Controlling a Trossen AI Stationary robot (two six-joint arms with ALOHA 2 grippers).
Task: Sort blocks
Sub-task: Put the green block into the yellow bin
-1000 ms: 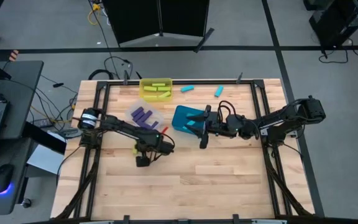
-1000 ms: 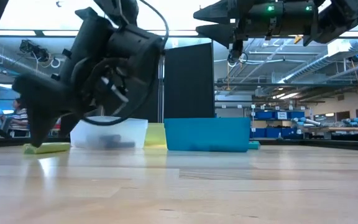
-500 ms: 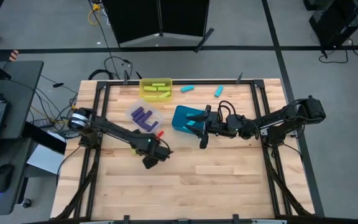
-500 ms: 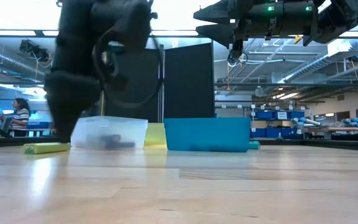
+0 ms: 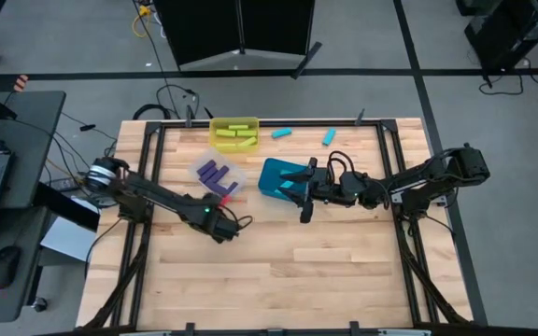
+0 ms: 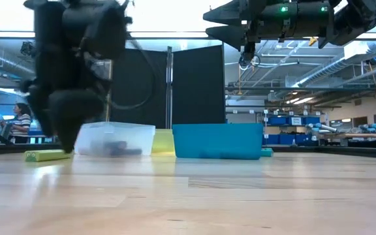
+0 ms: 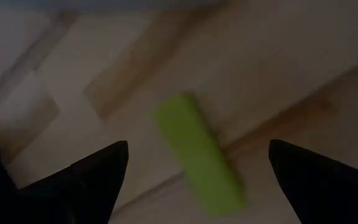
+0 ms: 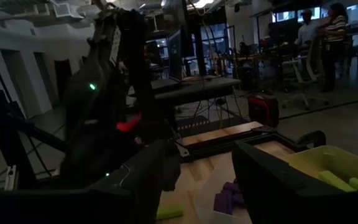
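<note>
Left end effector (image 7: 194, 171) has swung over a yellow-green block (image 7: 197, 155).

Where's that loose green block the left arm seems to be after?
The yellow-green block lies flat on the wooden table, under the open left gripper; in the low view it sits left of the clear bin.

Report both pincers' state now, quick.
Left pincer: open, empty, above a yellow-green oblong block.
Right pincer: part open, empty, over the teal bin.
</note>
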